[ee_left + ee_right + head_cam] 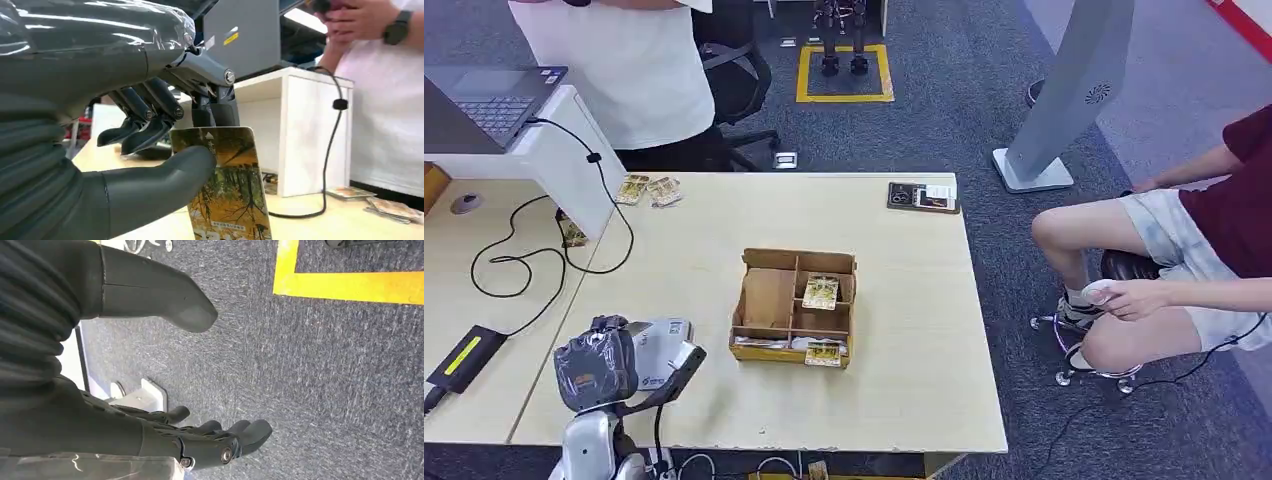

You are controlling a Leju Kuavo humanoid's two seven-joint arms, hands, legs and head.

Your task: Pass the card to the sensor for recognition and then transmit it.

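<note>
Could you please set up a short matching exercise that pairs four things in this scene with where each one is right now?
Things:
1. card
2. cardboard tray
3. laptop
4. right hand

Places:
A. on the raised white counter at the table's far left
B. hanging over grey carpet, holding nothing
C. pinched in the left hand
D. near the middle of the wooden table

Pairs: 1-C, 2-D, 3-A, 4-B

Left robot hand (150, 150) pinching, right (165, 390) open.
</note>
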